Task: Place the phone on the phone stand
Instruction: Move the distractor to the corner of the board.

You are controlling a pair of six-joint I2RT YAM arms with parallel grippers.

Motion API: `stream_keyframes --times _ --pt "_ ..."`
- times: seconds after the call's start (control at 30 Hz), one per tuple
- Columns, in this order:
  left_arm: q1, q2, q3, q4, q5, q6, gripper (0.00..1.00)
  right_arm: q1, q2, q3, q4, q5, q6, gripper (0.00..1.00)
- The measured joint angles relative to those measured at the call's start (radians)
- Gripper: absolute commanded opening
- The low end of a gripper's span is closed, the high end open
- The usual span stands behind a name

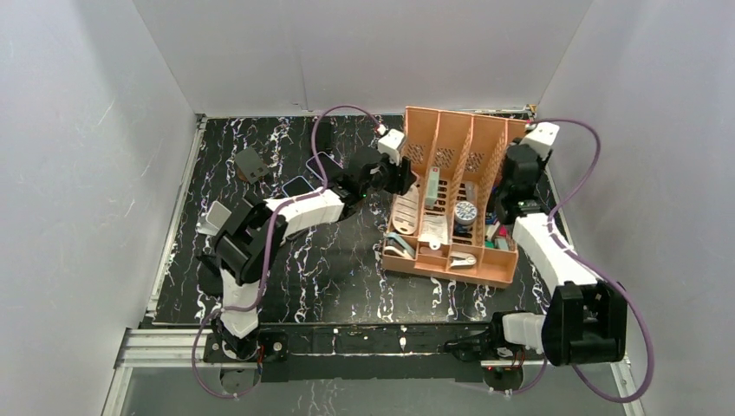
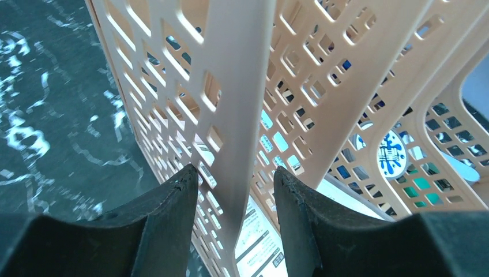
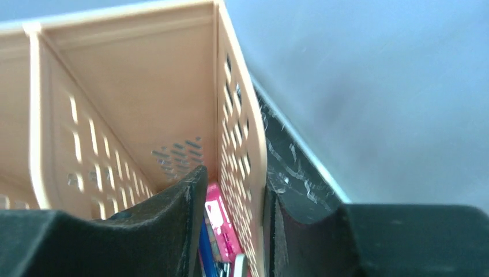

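Note:
Two dark phones lie flat on the black marbled table, one [image 1: 325, 163] farther back and one [image 1: 297, 185] nearer. A small black phone stand [image 1: 251, 165] sits to their left. My left gripper [image 1: 396, 176] is past the phones, at the orange organizer's left wall [image 2: 242, 86]. Its jaws straddle that wall with gaps on both sides. My right gripper [image 1: 520, 182] straddles the organizer's right wall [image 3: 245, 161]. Its right finger [image 3: 277, 231] lies against the wall and its left finger [image 3: 184, 219] stands off it. Neither gripper holds a phone.
The orange desk organizer [image 1: 455, 139] stands at the right middle, with tall slotted dividers at the back and small items in its front trays. A pale grey object [image 1: 213, 218] lies at the table's left edge. White walls enclose the table on three sides.

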Motion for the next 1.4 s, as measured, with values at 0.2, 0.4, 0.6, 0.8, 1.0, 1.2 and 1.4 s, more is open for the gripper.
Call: stream_keyframes --times 0.2,0.4,0.6,0.8,1.0,1.2,1.4 --pt "-0.050 0.134 0.122 0.091 0.026 -0.051 0.48 -0.161 0.132 0.187 0.019 -0.094 -0.015 0.89" --pt "-0.067 0.236 0.217 0.167 0.059 -0.110 0.48 -0.200 0.235 0.266 0.131 -0.218 -0.070 0.94" --pt "-0.106 0.270 0.238 0.203 0.094 -0.126 0.51 -0.210 0.309 0.289 0.158 -0.413 -0.034 0.93" --pt "-0.148 0.317 0.252 0.134 0.117 -0.069 0.55 -0.153 0.124 0.178 0.192 -0.488 0.006 0.94" --pt "-0.079 0.442 0.397 0.024 0.171 -0.029 0.58 0.041 -0.128 0.068 0.259 -0.512 0.027 0.98" --pt "-0.005 0.583 0.631 -0.013 0.181 -0.004 0.60 0.115 -0.306 -0.043 0.230 -0.498 0.034 0.98" --pt "0.029 0.682 0.788 -0.026 0.179 0.005 0.63 0.116 -0.406 -0.072 0.132 -0.486 0.045 0.98"
